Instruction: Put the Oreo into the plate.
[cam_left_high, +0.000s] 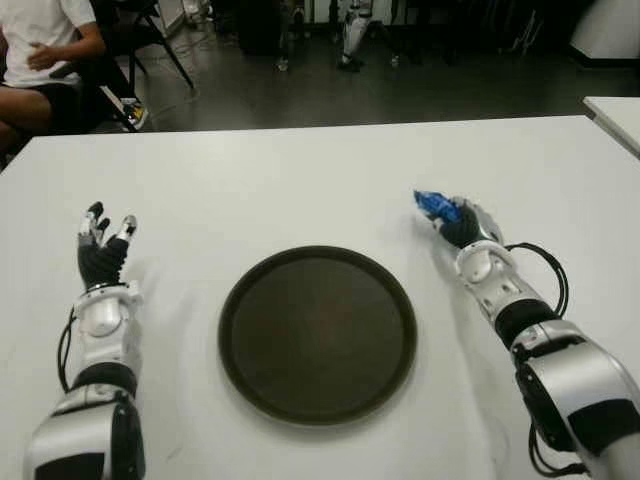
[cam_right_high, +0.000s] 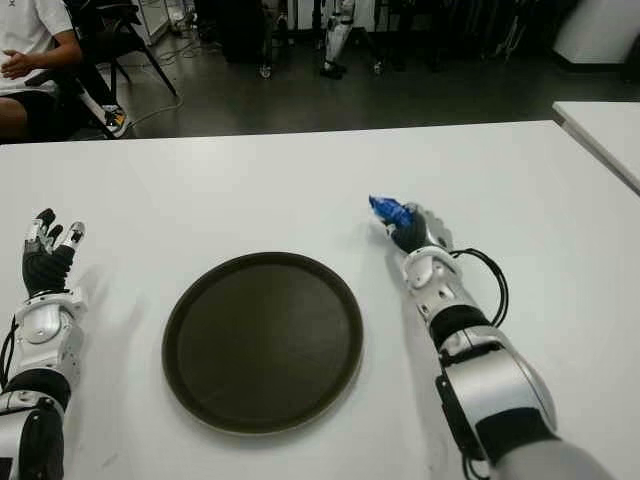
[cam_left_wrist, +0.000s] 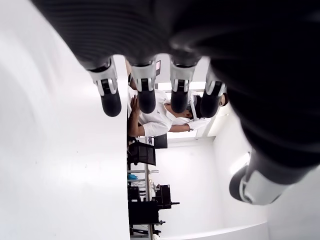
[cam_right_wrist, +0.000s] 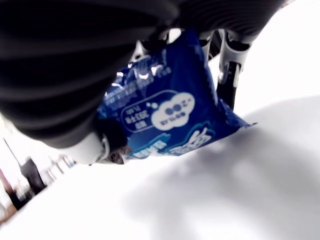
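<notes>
A blue Oreo packet (cam_left_high: 436, 205) (cam_right_wrist: 170, 117) is held in my right hand (cam_left_high: 462, 223), whose fingers are curled round it; the packet hangs just above the white table (cam_left_high: 300, 170), casting a shadow below it. It is to the right of the plate and a little beyond its far rim. The round dark plate (cam_left_high: 317, 333) lies flat in the middle of the table with nothing on it. My left hand (cam_left_high: 103, 242) shows left of the plate, its fingers (cam_left_wrist: 145, 95) straight and spread, holding nothing.
A second white table's corner (cam_left_high: 615, 115) shows at the far right. A seated person (cam_left_high: 40, 60) in a white shirt is beyond the table's far left corner, beside black chairs (cam_left_high: 150, 35). Dark floor lies behind.
</notes>
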